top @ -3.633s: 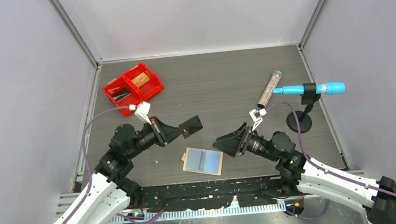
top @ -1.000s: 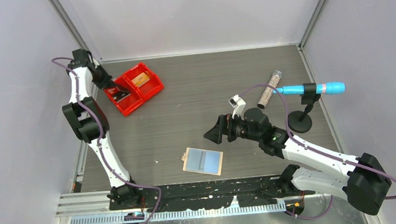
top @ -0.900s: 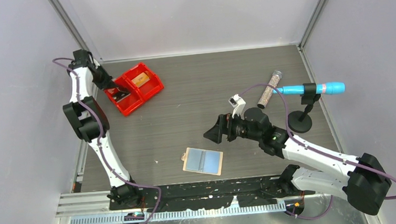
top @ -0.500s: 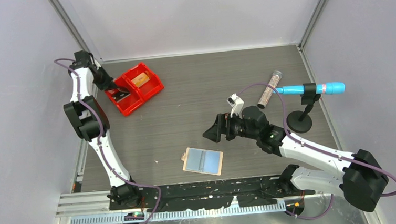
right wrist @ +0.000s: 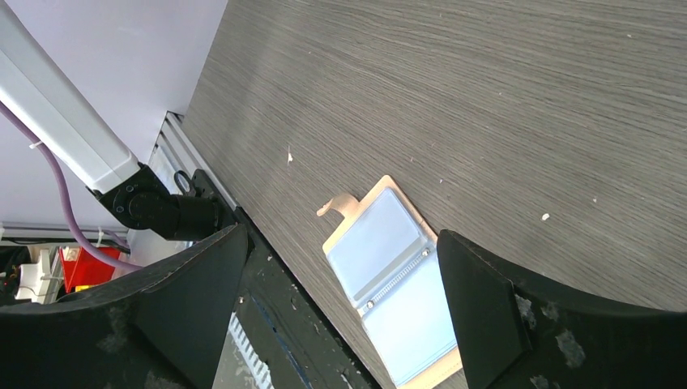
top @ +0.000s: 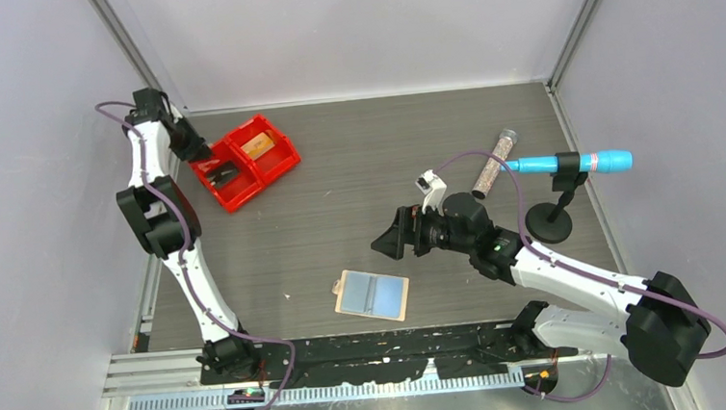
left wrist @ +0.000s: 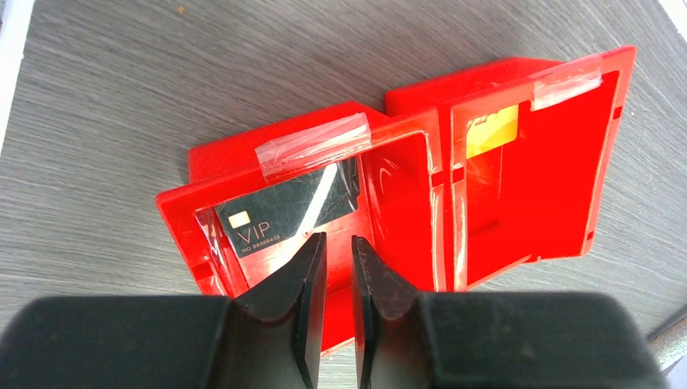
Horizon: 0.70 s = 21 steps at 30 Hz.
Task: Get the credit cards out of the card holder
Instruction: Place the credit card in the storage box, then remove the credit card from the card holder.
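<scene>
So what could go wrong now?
1. The left end effector hangs close over the red bin, just above the dark VIP card. If it lifts off crooked, it might catch the bin's wall and shove the bin.
2. The card holder lies flat and open near the front edge of the table. The wide-open right end effector above it might only push it instead of gripping it, maybe toward that edge.
</scene>
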{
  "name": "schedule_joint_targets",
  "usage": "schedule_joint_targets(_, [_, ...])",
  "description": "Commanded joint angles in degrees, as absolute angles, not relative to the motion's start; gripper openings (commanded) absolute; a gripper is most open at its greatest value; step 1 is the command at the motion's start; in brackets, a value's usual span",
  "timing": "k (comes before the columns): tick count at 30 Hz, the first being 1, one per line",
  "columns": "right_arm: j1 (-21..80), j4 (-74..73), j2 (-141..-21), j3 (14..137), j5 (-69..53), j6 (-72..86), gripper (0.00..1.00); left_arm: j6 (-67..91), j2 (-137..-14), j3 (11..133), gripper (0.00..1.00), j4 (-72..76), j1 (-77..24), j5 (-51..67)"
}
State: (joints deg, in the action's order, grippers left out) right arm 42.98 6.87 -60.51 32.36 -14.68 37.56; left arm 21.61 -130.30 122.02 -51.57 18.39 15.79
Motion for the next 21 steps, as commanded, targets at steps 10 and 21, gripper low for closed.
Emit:
schedule_joint_targets(10, [42.7, 8.0, -58.8, 34.2, -14.6, 37.6, 0.96, 21.3, -122.6, 118.1, 0.21, -49.8, 17.3, 14.9])
schedule_joint_targets(21, [42.7, 0.5, -58.3, 32.1, -8.3, 44.9, 0.91, 22.4, -102.0, 104.3, 0.23, -51.5, 11.3, 17.6])
